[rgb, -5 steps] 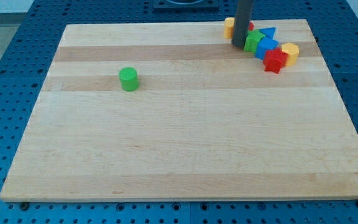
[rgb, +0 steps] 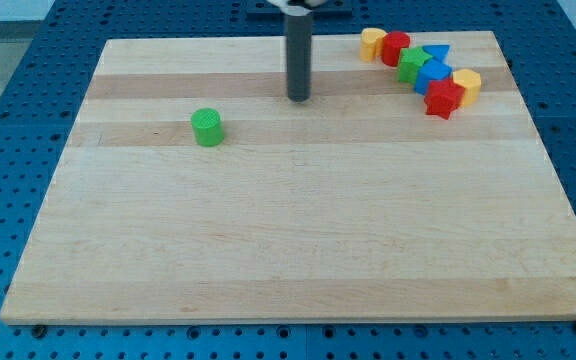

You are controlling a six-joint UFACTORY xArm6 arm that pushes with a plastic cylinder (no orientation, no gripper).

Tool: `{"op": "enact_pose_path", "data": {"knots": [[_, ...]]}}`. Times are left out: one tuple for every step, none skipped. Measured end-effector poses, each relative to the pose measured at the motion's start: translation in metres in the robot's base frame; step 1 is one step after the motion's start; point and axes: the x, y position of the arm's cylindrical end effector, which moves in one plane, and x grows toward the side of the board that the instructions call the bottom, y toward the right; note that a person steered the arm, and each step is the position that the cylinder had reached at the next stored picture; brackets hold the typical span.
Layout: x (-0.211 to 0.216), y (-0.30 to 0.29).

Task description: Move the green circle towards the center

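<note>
The green circle (rgb: 207, 128) is a short green cylinder standing alone on the wooden board (rgb: 298, 240), left of the middle in the upper half. My tip (rgb: 298, 98) rests on the board to the right of the green circle and a little higher in the view, about ninety pixels away and not touching it. The rod rises straight up from the tip to the view's top.
A cluster of blocks sits at the board's top right: a yellow block (rgb: 372, 43), a red cylinder (rgb: 396, 47), a green block (rgb: 411, 66), a blue triangle (rgb: 434, 53), a blue block (rgb: 432, 76), a red star-like block (rgb: 443, 98) and another yellow block (rgb: 466, 86).
My tip has slid left from beside the top-right cluster to the upper middle of the board, nearer the green circle. The red cylinder, hidden before, now shows. The green block, blue triangle and blue block have shifted slightly right.
</note>
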Motion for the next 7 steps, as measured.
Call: {"op": "enact_pose_path", "data": {"knots": [[0.0,-0.046],[0.0,-0.09],[0.0,-0.131],[0.0,-0.161],[0.032,-0.171],[0.088,-0.164],[0.084,-0.161]]}}
